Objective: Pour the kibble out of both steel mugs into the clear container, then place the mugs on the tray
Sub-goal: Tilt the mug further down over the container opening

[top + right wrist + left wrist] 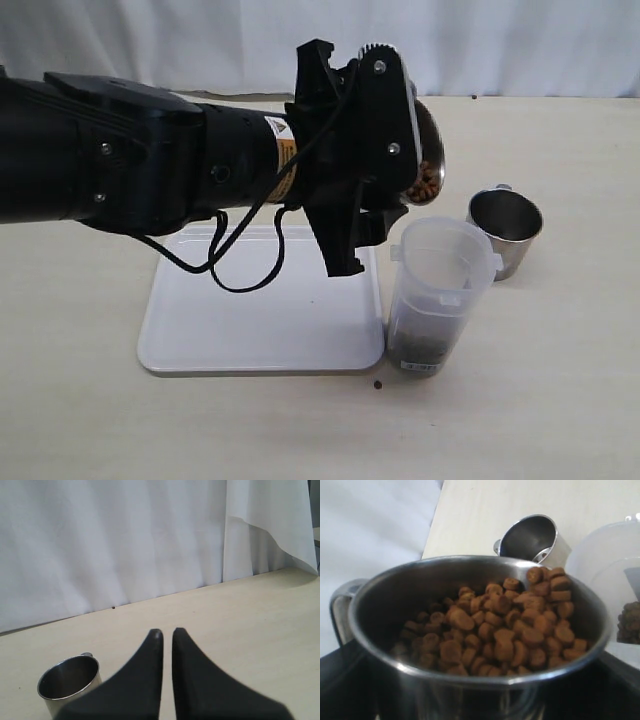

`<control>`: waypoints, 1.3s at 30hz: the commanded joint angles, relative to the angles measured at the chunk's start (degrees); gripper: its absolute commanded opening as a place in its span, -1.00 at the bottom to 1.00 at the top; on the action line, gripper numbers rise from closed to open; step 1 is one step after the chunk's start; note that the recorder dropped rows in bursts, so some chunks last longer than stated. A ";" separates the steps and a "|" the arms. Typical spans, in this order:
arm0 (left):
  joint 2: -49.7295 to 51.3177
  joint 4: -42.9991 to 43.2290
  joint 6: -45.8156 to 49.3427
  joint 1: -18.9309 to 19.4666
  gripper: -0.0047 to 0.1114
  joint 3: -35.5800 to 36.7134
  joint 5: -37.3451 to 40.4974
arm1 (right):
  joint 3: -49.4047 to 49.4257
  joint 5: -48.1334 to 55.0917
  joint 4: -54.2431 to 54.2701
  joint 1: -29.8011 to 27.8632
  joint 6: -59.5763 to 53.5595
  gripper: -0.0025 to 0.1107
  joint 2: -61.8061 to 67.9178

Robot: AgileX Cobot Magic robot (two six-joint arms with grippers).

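1. The left arm (130,150) reaches in from the left, high over the tray (230,330), with a black cable (240,270) looping down from it.
2. The tray lies flat on the beige table (560,380), and the part of it that shows is bare white.
3. The left gripper (395,130) is spread wide around the held mug (432,150) and clamps its sides. This mug hangs in the air, tipped over, with its mouth facing down toward the clear container (440,295).
4. The kibble (505,630) in the held mug is heaped against the lower lip, on the side nearest the container. Whether any pellet is falling cannot be told.
5. The clear container stands upright on the table just beside the tray's front right corner. Whether they touch cannot be told. A dark layer of kibble lies at its bottom.
6. A stray pellet (377,385) lies on the table in front of the container.
7. The second mug (505,225) stands upright on the table just right of the container and behind it. Its inside shows bare steel.
8. The right gripper (167,640) is out of the exterior view. Its wrist view shows the jaws drawn narrow with only a slit between them, gripping nothing. It is above the table with the second mug near it and a white curtain (125,540) behind.
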 commanded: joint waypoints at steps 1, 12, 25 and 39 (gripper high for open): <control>-0.51 0.18 0.09 -0.14 -0.92 1.12 -0.31 | 0.23 0.27 0.15 0.08 -0.05 -0.87 -0.25; -0.51 0.86 0.09 -0.14 -0.92 1.12 -0.54 | 0.23 0.27 0.15 0.08 -0.05 -0.87 -0.25; -0.51 3.57 0.22 -4.00 -0.92 -0.48 6.60 | 0.23 0.27 0.15 0.08 -0.05 -0.87 -0.25; -0.51 5.17 0.22 -4.10 -0.92 -1.29 7.47 | 0.23 0.27 0.15 0.08 -0.05 -0.87 -0.25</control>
